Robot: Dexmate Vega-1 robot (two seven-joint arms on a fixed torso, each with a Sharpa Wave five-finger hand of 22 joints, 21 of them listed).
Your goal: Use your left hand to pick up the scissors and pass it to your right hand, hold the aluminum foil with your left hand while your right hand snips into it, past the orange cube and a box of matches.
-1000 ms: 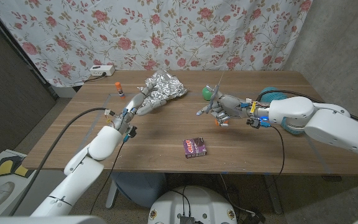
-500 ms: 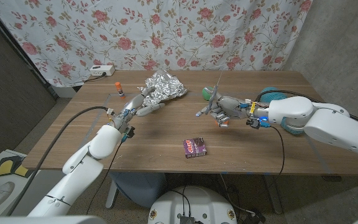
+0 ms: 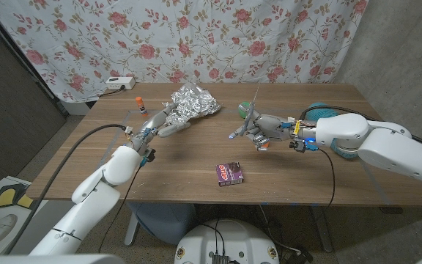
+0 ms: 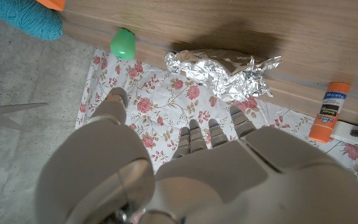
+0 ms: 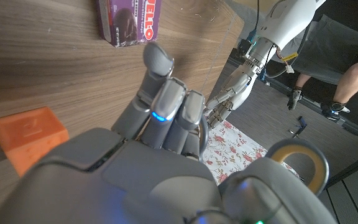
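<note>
Scissors already passed to the right hand; foil not yet held, no cut made.

At about 6 o'clock lies a small purple box (image 3: pixel 230 173). At 3 o'clock the right hand (image 3: pixel 261 128) grasps the scissors (image 3: pixel 252 111), blades up, above the orange cube (image 3: pixel 264 143). At 10 o'clock the left hand (image 3: pixel 168 119), fingers released and empty, reaches the near edge of the foil (image 3: pixel 193 100); since a second ago it has drawn slightly back from the foil.

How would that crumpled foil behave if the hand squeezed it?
The foil looks thin and loosely crumpled, so it would probably crush and keep the dents. It seems light, so the left hand reaching toward it might nudge it along the table.
</note>
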